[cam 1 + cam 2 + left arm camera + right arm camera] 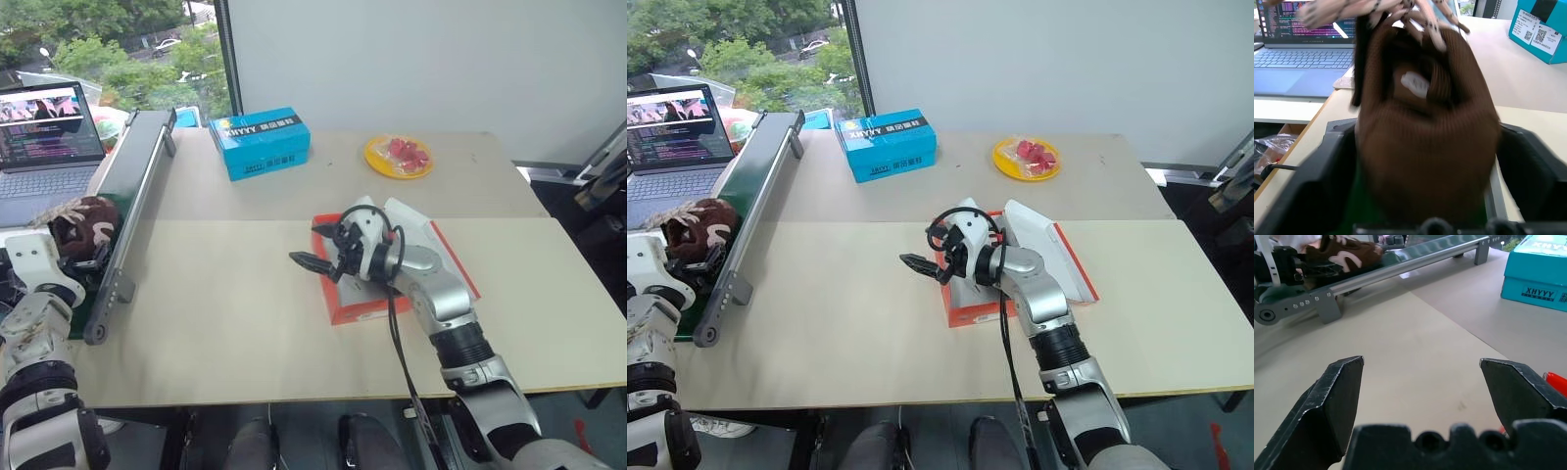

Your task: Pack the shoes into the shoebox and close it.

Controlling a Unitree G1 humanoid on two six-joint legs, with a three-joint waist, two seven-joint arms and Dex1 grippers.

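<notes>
Left gripper (pixel 1425 215) straddled 1 brown shoe (pixel 86 223) on the green conveyor (pixel 122 186), jaws not visibly clamped, right gripper (pixel 1425 396) hung spread wide and empty over the open orange-red shoebox (pixel 1068 257); a loose heel grip could drop it.

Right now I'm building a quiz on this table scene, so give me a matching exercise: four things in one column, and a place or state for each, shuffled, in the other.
Things:
1. brown shoe
2. blue box
3. yellow plate
4. right claw

Places or states:
A. far side of the table, right of the blue box, holding red pieces
B. open over the bare tabletop, beside the orange-red shoebox
C. on the green conveyor at the table's left edge, at the left claw
D. far side of the table, next to the conveyor's far end

Pairs: 1-C, 2-D, 3-A, 4-B
</notes>
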